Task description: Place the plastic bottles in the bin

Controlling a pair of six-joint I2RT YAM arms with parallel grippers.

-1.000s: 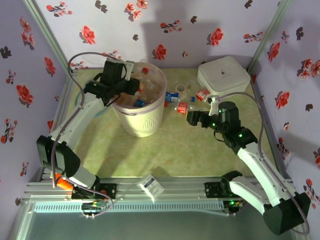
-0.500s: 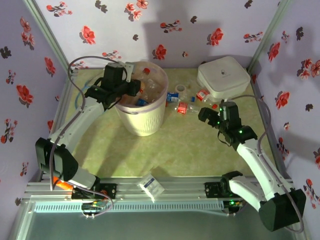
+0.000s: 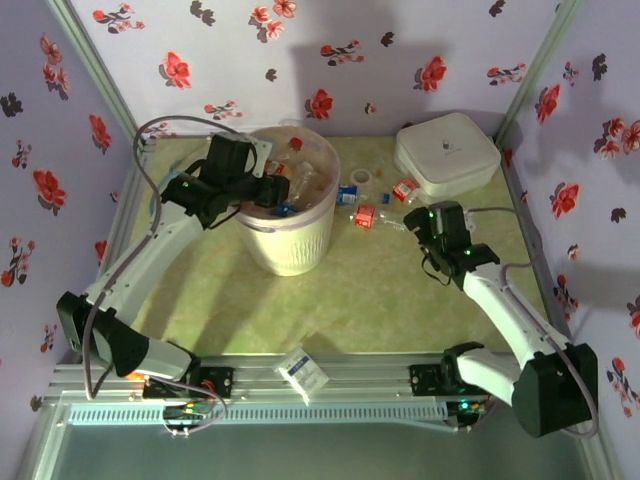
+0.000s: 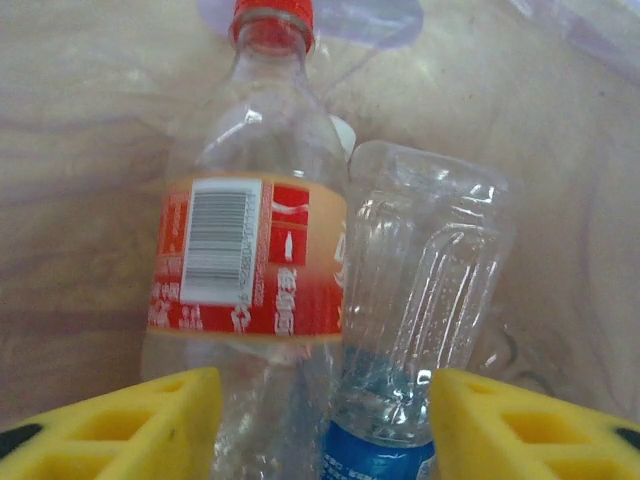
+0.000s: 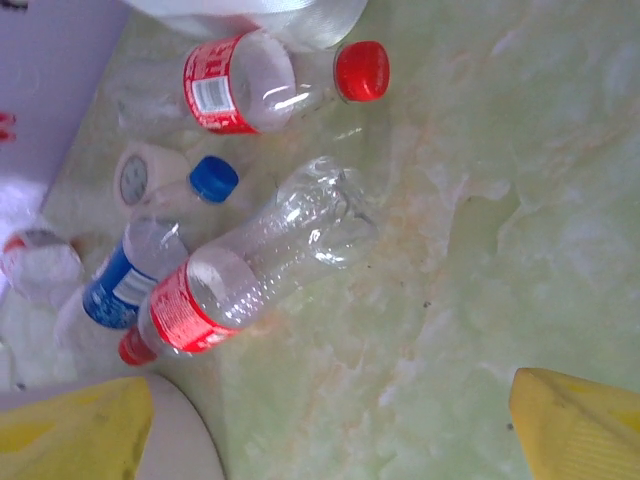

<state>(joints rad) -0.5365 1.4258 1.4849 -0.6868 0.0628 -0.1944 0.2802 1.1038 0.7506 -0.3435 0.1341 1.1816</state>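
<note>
The bin (image 3: 290, 235) is a white ribbed basket with a pinkish liner, holding several plastic bottles. My left gripper (image 3: 277, 190) hangs over its mouth, open. Between its yellow fingers (image 4: 120, 425) I look down on a red-labelled, red-capped bottle (image 4: 250, 250) and a clear blue-labelled one (image 4: 420, 300) lying inside. My right gripper (image 3: 418, 222) is open, low over the table right of the bin. Ahead of it lie three loose bottles: one with a red label and red cap (image 5: 250, 85), one with a blue cap (image 5: 140, 270), and the nearest, clear with a red label (image 5: 250, 270).
A flat white rounded-square box (image 3: 447, 152) sits at the back right, close to the loose bottles (image 3: 365, 213). A small white round item (image 5: 135, 175) lies among them. A white-blue packet (image 3: 303, 368) rests at the near edge. Flowered walls close in on three sides.
The left gripper has shifted a little over the bin's inside and its jaws have parted. The right gripper has turned and sunk lower, toward the loose bottles.
</note>
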